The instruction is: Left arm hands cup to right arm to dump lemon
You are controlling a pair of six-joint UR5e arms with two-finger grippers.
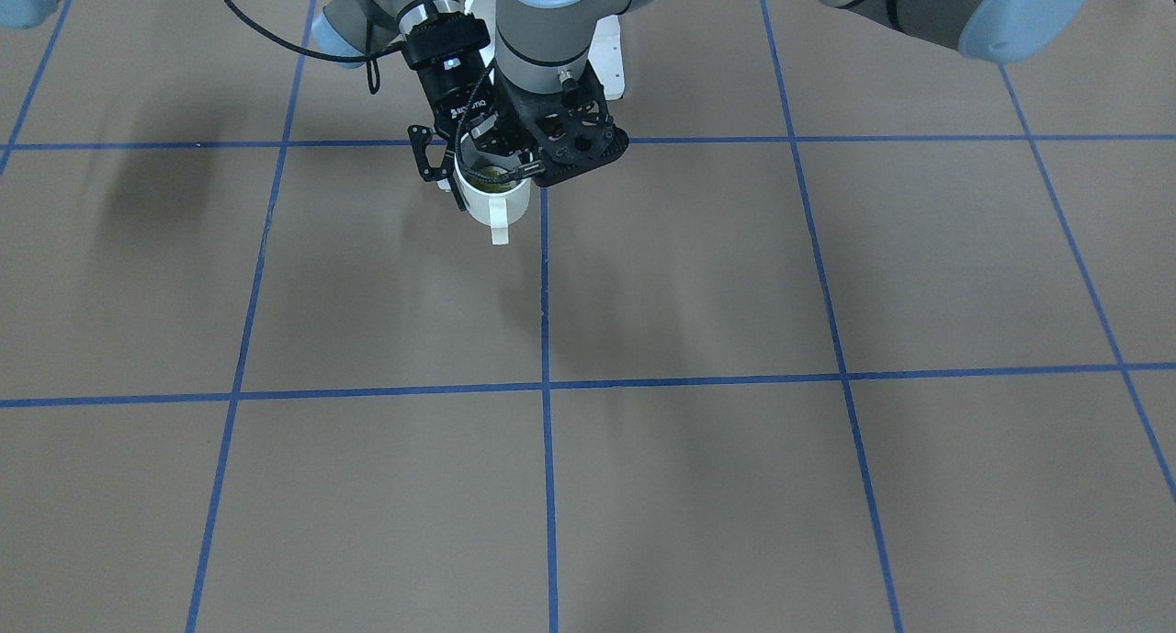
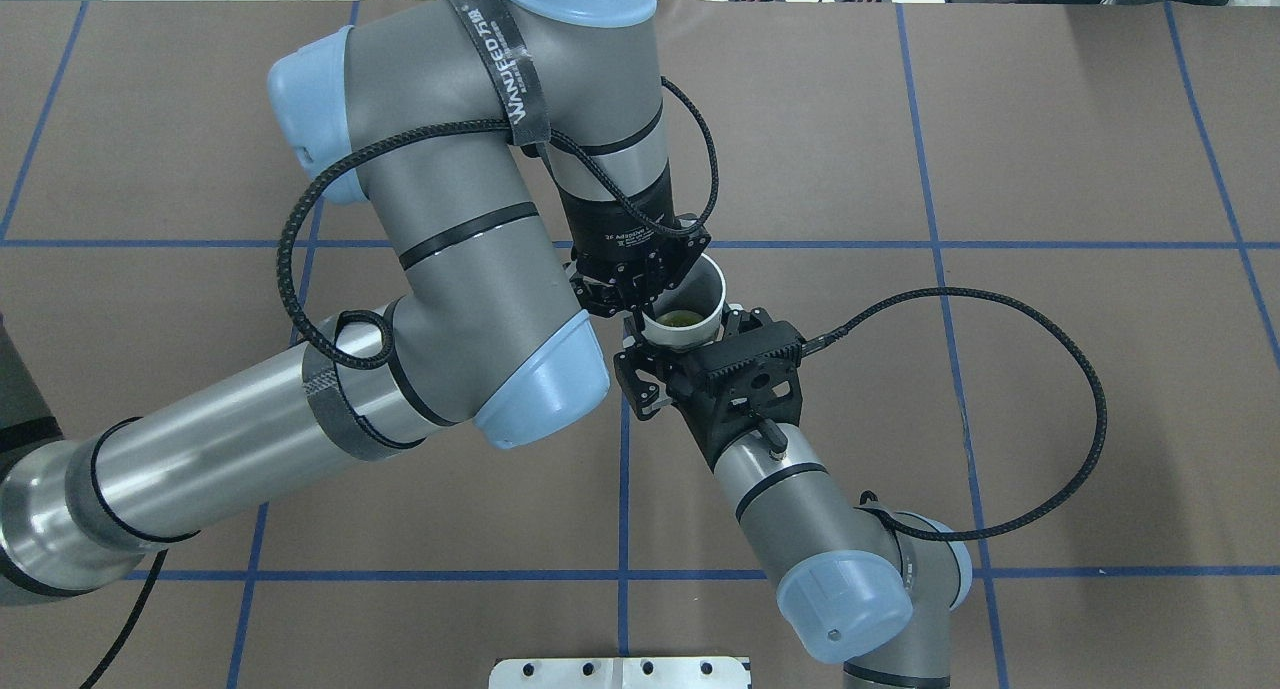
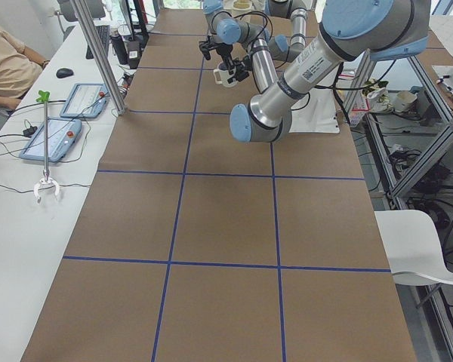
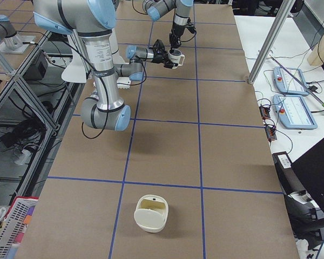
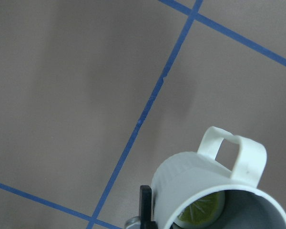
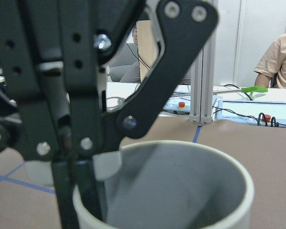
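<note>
Brown surface (image 1: 735, 293) well below: left end effector (image 2: 645, 304) pinches the cup (image 1: 491, 206) by its rim from above, upright so the lemon (image 5: 202, 210) can't spill. Right end effector (image 2: 692, 346) straddles its wall for the handover; whether it grips, I cannot tell.

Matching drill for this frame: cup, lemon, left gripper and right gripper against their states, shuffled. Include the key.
1. cup
2. lemon
3. left gripper
4. right gripper

A. open, fingers on either side of the cup
B. lying inside the cup
C. white, upright, held in the air
D. shut on the cup's rim

Pairs: 1-C, 2-B, 3-D, 4-A
</note>
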